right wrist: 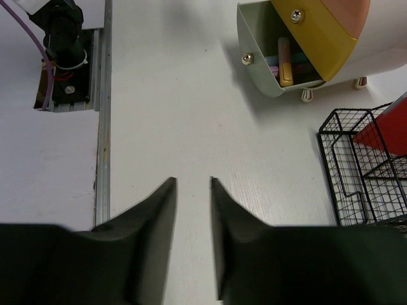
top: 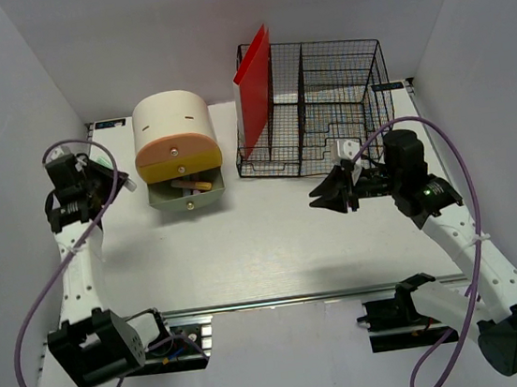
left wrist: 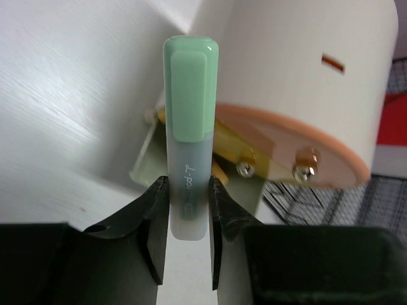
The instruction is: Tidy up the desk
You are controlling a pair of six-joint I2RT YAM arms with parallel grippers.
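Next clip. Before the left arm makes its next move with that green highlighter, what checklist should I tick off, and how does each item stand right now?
1. Left pincer grips the highlighter: ok, jaws clamped on its pale barrel.
2. Lower drawer of the drawer box open: ok, pulled out, pens inside.
3. Highlighter above the drawer: not ok, the top view shows it left of the box.
4. Room left in the drawer: cannot tell.
5. Right pincer out of the way: ok, mostly closed, empty, over the desk near the wire basket.
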